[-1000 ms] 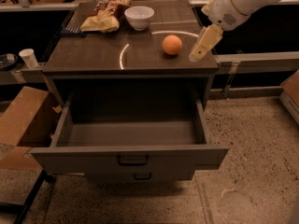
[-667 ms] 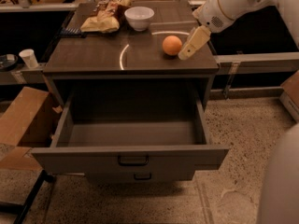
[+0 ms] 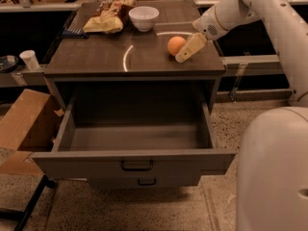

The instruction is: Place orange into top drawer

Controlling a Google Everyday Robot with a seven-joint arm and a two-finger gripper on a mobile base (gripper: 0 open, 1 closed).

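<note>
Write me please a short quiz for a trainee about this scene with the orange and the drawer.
1. True or false: the orange already lies inside the top drawer.
2. Where is the claw? A) close beside the orange, over the cabinet top; B) inside the top drawer; C) on the drawer's handle.
3. Fill in: the top drawer stands ____.
Key: 1 false, it sits on the cabinet top; 2 A; 3 open.
</note>
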